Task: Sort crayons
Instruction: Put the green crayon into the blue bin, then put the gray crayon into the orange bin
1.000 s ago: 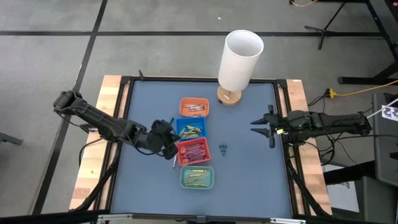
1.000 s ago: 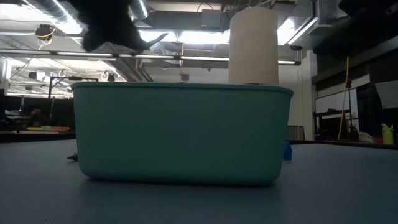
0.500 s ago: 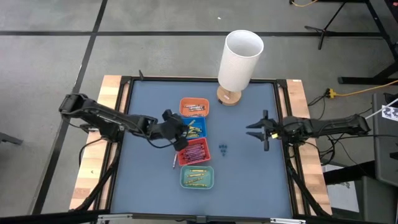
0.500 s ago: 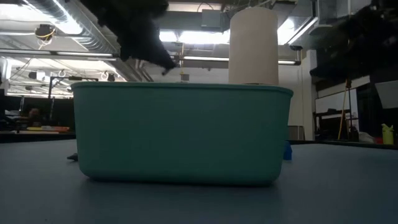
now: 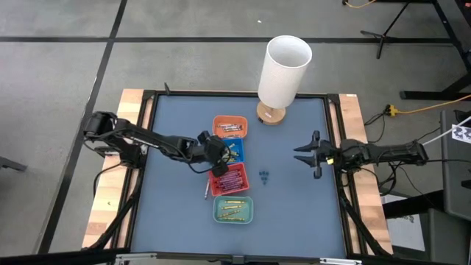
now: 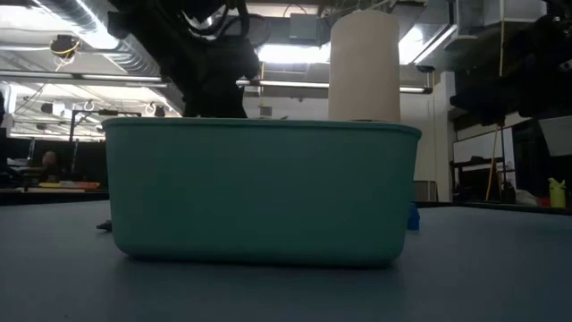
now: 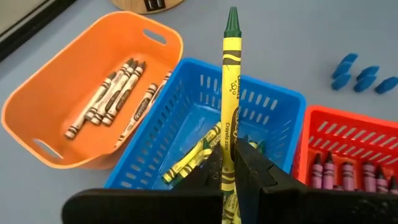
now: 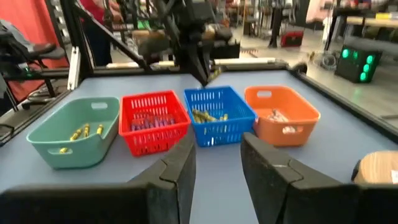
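Since the left gripper (image 7: 227, 163) pinches the light, stiff, snappable yellow crayon (image 7: 229, 93) low on its barrel with the tip toward twelve o'clock over the blue tray (image 7: 186, 124), keep your squeeze gentle, while the right gripper (image 5: 315, 154) waits open at three o'clock

Workshop or lab, exposed ceiling ducts (image 6: 80, 36), equipment benches (image 8: 348, 25)

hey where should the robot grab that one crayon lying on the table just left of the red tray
Grip the loose crayon across its middle, coming straight down from above: it lies flat on the table beside the red tray, so turn the gripper to keep its fingers clear of the tray wall.
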